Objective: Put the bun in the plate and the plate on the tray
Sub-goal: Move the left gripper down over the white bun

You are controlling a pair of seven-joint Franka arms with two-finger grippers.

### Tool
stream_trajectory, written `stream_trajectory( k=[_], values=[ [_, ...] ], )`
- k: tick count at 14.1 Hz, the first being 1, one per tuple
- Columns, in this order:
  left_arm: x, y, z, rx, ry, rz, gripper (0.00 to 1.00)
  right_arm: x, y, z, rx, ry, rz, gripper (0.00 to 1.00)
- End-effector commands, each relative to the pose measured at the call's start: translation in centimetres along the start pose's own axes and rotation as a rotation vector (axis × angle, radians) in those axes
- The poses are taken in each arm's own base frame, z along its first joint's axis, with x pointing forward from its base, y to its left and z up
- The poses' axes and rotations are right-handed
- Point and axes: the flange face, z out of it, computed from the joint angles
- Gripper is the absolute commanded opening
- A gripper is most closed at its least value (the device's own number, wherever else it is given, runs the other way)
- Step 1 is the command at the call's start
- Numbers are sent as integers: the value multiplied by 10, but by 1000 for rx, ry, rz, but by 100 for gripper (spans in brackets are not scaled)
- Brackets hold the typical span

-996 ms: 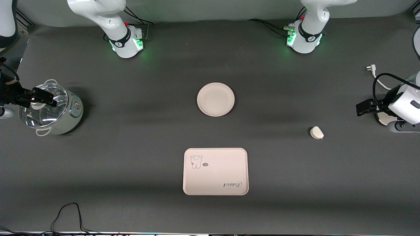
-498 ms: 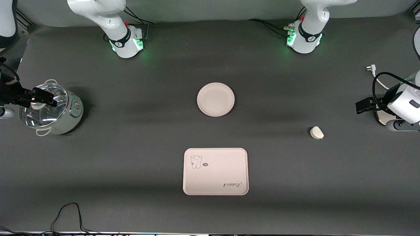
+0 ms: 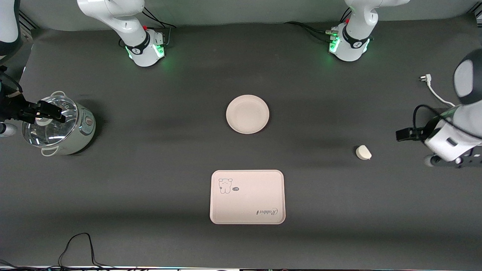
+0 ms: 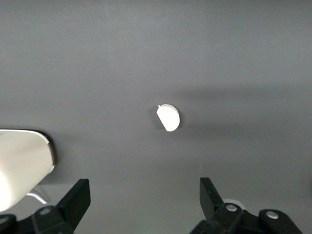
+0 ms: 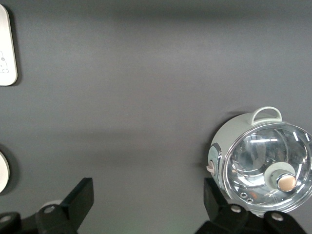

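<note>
Since the earlier frame, my left gripper (image 3: 402,134) had swung out from the table's edge at the left arm's end toward the bun (image 3: 363,152); nothing else had shifted. From its wrist view the fingers (image 4: 75,201) were spread wide, with the bun (image 4: 168,117) on bare table ahead of them, not yet between them. The bun sat well apart from the plate (image 3: 247,114), which lay empty mid-table, and the tray (image 3: 247,197) lay nearer the front camera than the plate. My right gripper (image 3: 45,111) waited over the small glass-lidded cooker (image 3: 56,125), its fingers (image 5: 80,197) likewise spread. To do this reach well, I judged I should centre the open jaws over the bun, line one pad against its flat-cut side so the rounded lump would not squirt out, then descend straight and close gently.
</note>
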Motion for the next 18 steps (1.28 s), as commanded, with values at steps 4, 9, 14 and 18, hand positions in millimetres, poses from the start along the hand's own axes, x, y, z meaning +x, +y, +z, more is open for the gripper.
stream_trajectory(
  k=[4, 9, 14, 18],
  values=[
    [11, 18, 77, -47, -90, -31, 100, -4, -1, -1, -19, 2, -17, 100],
    [2, 26, 171, -68, -69, -44, 100, -4, -1, -1, -19, 2, -17, 100],
    [15, 29, 247, -67, -77, -126, 99, -4, -1, -1, -20, 0, -17, 100],
    [22, 26, 281, -72, -81, -138, 96, -4, -1, -1, -20, 0, -17, 100]
  ],
)
